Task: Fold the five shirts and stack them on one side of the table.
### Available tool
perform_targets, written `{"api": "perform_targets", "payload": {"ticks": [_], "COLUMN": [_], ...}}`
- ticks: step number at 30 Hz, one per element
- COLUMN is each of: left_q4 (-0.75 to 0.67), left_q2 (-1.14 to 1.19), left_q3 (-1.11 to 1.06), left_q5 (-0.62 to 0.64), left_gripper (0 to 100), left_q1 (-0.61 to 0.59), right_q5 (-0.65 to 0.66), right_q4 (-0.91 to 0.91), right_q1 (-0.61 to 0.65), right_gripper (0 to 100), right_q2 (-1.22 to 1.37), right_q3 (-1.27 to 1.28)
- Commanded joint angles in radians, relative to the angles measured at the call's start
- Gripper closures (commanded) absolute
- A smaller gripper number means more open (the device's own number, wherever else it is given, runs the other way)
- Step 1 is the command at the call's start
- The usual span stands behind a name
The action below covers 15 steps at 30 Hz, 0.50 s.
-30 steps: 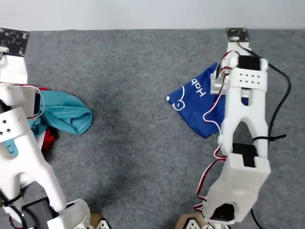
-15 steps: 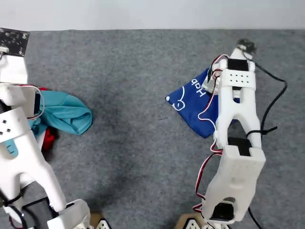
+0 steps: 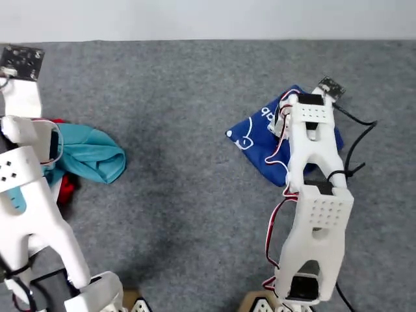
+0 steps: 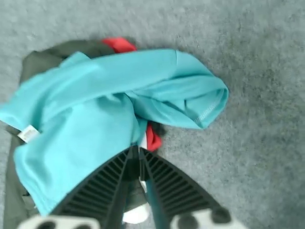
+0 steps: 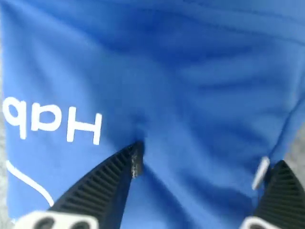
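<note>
A blue shirt (image 3: 255,135) with white print lies folded at the right of the grey table, partly under my right arm (image 3: 313,133). My right gripper (image 5: 200,164) hangs open just above the blue shirt (image 5: 190,71), fingers spread wide. At the left edge a teal shirt (image 3: 94,155) lies bunched on a red shirt (image 3: 65,188). My left gripper (image 4: 136,153) is shut, its tips empty, well above the teal shirt (image 4: 95,105). A red shirt (image 4: 119,45) and a dark olive shirt (image 4: 43,53) show beneath it.
Grey felt (image 3: 182,97) covers the table between the two piles. A pale wall strip runs along the far edge (image 3: 195,19). Cables (image 3: 354,149) trail from the right arm.
My right arm has pulled back from the far edge and swung slightly left, settling over the blue shirt. The left arm's wrist has shifted only slightly; the teal shirt has not moved.
</note>
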<state>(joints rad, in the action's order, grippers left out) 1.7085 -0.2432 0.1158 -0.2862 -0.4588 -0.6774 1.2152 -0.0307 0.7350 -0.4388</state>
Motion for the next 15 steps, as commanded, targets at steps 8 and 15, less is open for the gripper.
{"api": "perform_targets", "payload": {"ticks": [8,15], "left_q4": [-0.025,-0.029], "left_q2": [-0.028,-0.031], "left_q3": [-0.010,-0.007], "left_q5": [-0.012,-0.014], "left_gripper": [100,100], "left_q1": [-0.002,-0.002], "right_q5": [0.014,0.132], "right_q4": [-0.097,0.065], "right_q1": [0.019,-0.022], "right_gripper": [82.9,99.1], "right_q2": [0.094,0.082], "right_q3": [-0.118,-0.265]}}
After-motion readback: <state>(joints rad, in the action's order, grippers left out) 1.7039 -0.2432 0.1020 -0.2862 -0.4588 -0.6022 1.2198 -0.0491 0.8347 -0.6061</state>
